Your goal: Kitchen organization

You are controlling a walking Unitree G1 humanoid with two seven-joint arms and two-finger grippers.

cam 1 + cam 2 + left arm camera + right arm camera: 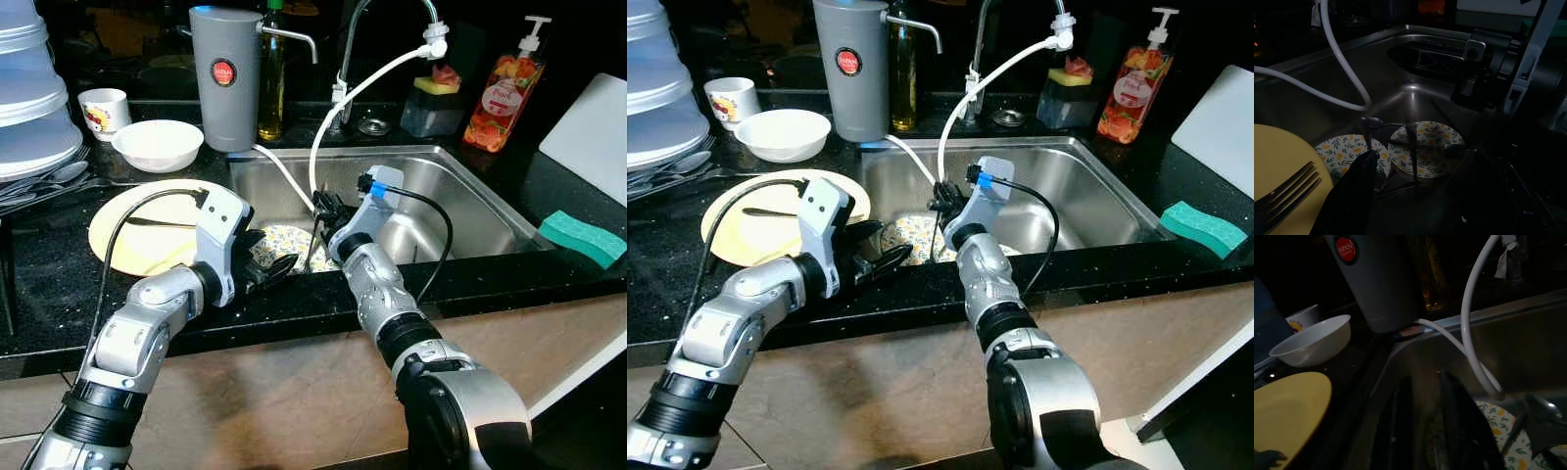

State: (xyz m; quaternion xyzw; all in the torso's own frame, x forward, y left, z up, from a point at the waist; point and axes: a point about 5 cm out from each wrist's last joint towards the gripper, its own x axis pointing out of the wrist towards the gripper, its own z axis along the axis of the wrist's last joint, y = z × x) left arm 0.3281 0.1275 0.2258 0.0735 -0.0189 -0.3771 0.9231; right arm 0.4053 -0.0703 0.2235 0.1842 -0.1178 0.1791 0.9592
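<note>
- Sink [460, 186] set in a dark counter [59, 294]; white hose [343, 98] hangs from the tap into the basin.
- Floral plates [1425, 147] lie on the sink floor at its near left, cutlery across them (a spoon [1370, 122] shows in the left wrist view).
- Left tool [274, 269] at the sink's near-left rim, over the plates; fingers released, gripping nothing.
- Right tool [326, 211] held over the basin beside the hose, above the plates; I cannot tell whether it is clenched or released.
- Yellow plate [122, 230] on the counter left of the sink, a fork [1283, 188] on it.
- White bowl [157, 144] and cup [103, 110] at far left; grey jug [225, 78] behind the sink.
- Green sponge [583, 238] at right.
</note>
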